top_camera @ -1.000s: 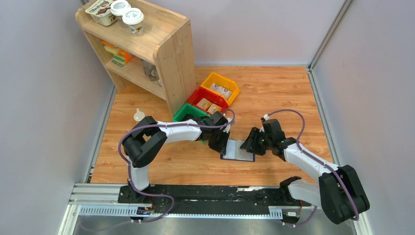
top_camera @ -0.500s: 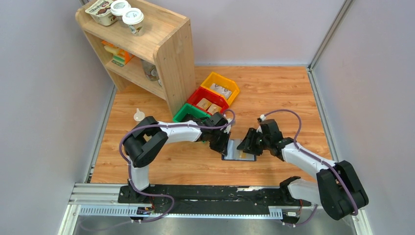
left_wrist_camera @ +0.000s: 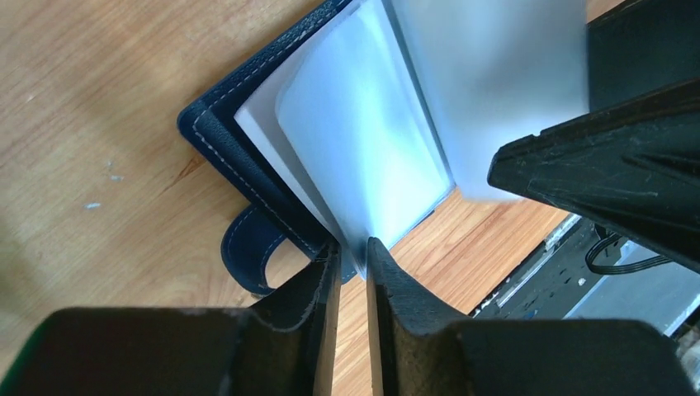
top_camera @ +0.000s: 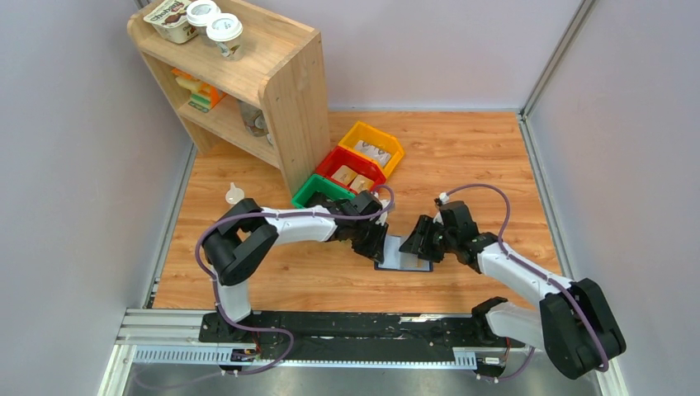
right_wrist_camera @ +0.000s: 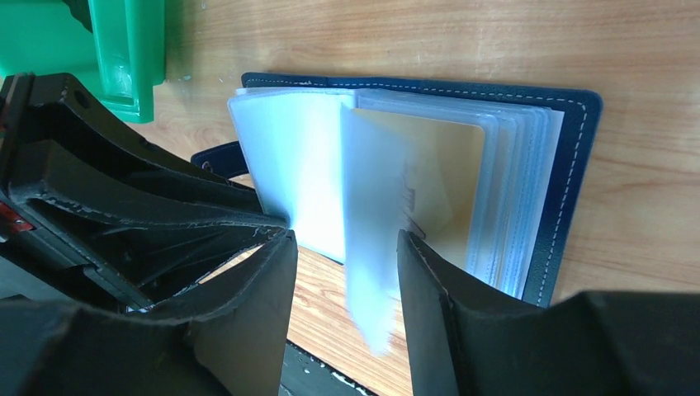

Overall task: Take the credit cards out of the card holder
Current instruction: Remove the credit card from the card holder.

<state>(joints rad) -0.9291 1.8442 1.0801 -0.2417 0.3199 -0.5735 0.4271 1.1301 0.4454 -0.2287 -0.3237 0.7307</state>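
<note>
The navy card holder (top_camera: 402, 256) lies open on the wooden table between both grippers, its clear sleeve pages fanned up. In the left wrist view my left gripper (left_wrist_camera: 353, 247) stands at the holder's (left_wrist_camera: 216, 136) near corner beside the strap tab (left_wrist_camera: 248, 256). Its jaws are a narrow slit apart with a sleeve corner between the tips. My right gripper (right_wrist_camera: 347, 239) is open over the holder's (right_wrist_camera: 569, 165) edge, and one blurred sleeve page hangs loose between its fingers. A tan credit card (right_wrist_camera: 450, 177) shows inside a sleeve behind that page.
Green (top_camera: 318, 190), red (top_camera: 351, 169) and yellow (top_camera: 376, 147) bins stand in a row just behind the left gripper, beside a wooden shelf (top_camera: 256, 91). The green bin (right_wrist_camera: 124, 49) is close to the holder's far corner. A black rail (top_camera: 330, 326) runs along the near edge.
The right gripper has stayed over the holder's right half. A sleeve page has lifted and now hangs between its fingers. The left gripper has stayed at the holder's left edge.
</note>
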